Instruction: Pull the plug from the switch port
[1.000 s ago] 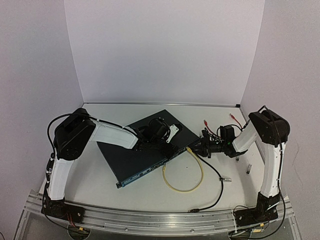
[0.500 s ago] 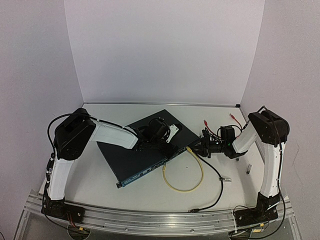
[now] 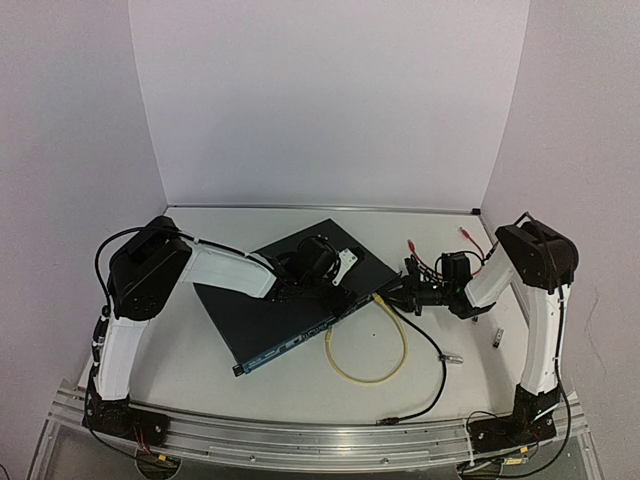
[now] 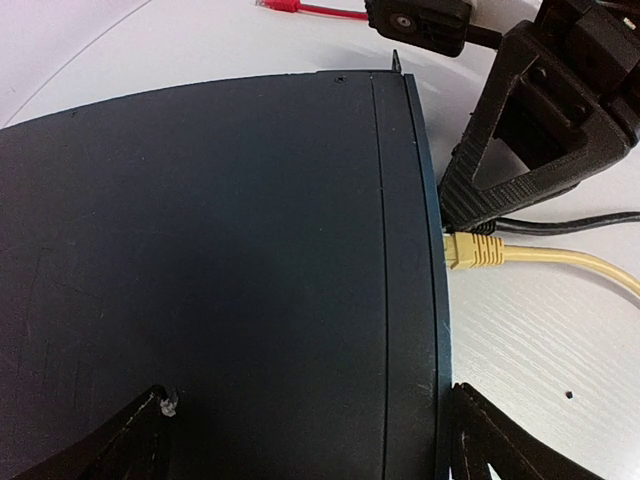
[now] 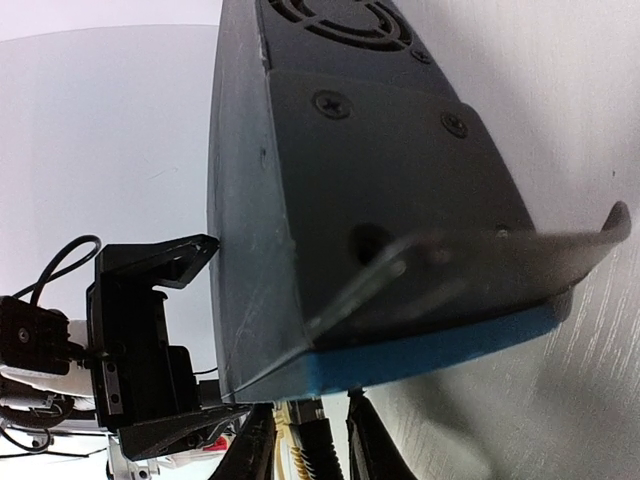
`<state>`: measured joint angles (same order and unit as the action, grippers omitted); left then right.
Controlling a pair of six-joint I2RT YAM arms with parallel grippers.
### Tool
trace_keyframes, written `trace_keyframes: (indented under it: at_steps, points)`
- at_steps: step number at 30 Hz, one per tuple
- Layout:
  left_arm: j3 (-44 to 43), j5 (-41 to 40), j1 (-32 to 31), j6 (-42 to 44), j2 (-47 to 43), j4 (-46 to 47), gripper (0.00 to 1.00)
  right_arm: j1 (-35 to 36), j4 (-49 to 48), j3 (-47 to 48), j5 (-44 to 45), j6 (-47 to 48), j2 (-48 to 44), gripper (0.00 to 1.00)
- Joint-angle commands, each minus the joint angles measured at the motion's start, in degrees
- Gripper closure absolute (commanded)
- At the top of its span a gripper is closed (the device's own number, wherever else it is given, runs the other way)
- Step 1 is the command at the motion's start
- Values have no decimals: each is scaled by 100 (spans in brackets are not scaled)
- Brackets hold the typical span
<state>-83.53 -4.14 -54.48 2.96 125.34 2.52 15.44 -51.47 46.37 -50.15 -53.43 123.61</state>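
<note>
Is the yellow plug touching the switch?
Touching. The left wrist view shows the plug seated against the front edge of the switch, with no gap between them.

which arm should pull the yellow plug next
Right: the right tool flanks the yellow plastic plug at the flat dark blue metal switch; the left tool sits spread over the switch's top.

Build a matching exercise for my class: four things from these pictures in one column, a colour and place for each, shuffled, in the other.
1. switch
2. plug
3. spare cable
4. left fingers

A. red, lying beyond the switch
B. black, spread over the switch
C. yellow, in the switch's port
D. dark blue-black, flat on the table

Pairs: 1-D, 2-C, 3-A, 4-B.
</note>
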Motion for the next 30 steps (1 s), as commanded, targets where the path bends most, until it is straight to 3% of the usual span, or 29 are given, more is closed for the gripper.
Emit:
trace_keyframes:
  at_steps: [1, 16, 30]
  points:
    - [245, -37, 148, -208, 455, -989, 7, 20, 383, -112, 294, 93, 323, 79]
    - [101, -16, 148, -220, 567, -1041, 7, 58, 389, -40, 256, 104, 460, 82]
    - [48, -45, 148, -199, 593, -1069, 7, 151, 401, -101, 311, 80, 556, 93]
